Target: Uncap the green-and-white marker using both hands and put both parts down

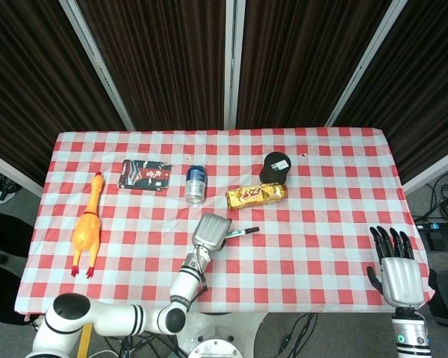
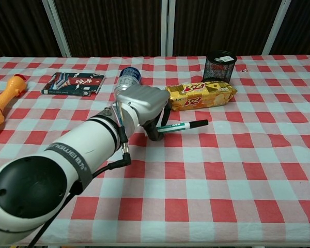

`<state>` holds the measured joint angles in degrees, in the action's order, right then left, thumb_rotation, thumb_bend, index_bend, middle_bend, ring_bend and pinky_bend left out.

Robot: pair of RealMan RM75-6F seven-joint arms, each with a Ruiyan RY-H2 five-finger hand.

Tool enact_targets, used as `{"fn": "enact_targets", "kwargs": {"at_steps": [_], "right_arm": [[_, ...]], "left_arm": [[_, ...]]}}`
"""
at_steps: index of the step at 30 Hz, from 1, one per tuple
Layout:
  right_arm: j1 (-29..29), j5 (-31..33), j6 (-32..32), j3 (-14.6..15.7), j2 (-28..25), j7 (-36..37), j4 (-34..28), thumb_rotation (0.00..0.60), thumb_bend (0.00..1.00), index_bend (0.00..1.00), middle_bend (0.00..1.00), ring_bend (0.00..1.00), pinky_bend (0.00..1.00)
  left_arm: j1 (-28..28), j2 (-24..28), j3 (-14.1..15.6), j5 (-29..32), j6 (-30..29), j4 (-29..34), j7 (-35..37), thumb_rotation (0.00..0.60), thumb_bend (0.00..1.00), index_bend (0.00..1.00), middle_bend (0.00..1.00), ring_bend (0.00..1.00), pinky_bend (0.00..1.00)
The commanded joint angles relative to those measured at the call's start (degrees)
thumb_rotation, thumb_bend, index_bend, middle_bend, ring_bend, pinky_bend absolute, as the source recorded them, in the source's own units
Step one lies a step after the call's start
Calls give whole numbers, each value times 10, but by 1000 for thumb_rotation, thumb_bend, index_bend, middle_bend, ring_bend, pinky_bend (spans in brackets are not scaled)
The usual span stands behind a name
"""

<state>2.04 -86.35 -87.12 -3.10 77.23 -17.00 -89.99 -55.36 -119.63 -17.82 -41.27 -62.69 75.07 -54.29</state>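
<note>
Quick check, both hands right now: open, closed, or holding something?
Left hand: holding the green-and-white marker.
Right hand: open, holding nothing.

Head view looks steeply down from above; chest view faces forward, low; both share the table (image 1: pixel 321 186).

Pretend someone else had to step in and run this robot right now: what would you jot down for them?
Left hand: grips the green-and-white marker with a black cap by its rear end, lifted off the red-and-white checked tablecloth, black cap pointing toward the robot's right.
Right hand: open, fingers spread, at the table's near right edge, far from the marker; it shows only in the head view.
Done: marker picked up.
Left: bring the right hand over, pull the cap off, then lay both parts on the cloth.
</note>
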Motion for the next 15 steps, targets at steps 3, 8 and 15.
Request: {"fn": "enact_targets", "kwargs": {"at_steps": [3,8,15], "right_arm": [[18,-12,12,-9,-10,17,-23,600,224,92,121,0,30],[57,-14,38,-41,-22,21,-46,600,244,198,200,0,92],[129,27,116,-85,-21,-69,-109,600,255,284,286,33,127]], "left_arm": [[-11,17,-13,-2,5,42,-1,600,382,552,590,740,728],[-27,24,-18,-1,8,57,-8,600,380,553,591,742,728],[-46,45,-26,-6,3,84,-19,600,379,557,595,751,729]]}}
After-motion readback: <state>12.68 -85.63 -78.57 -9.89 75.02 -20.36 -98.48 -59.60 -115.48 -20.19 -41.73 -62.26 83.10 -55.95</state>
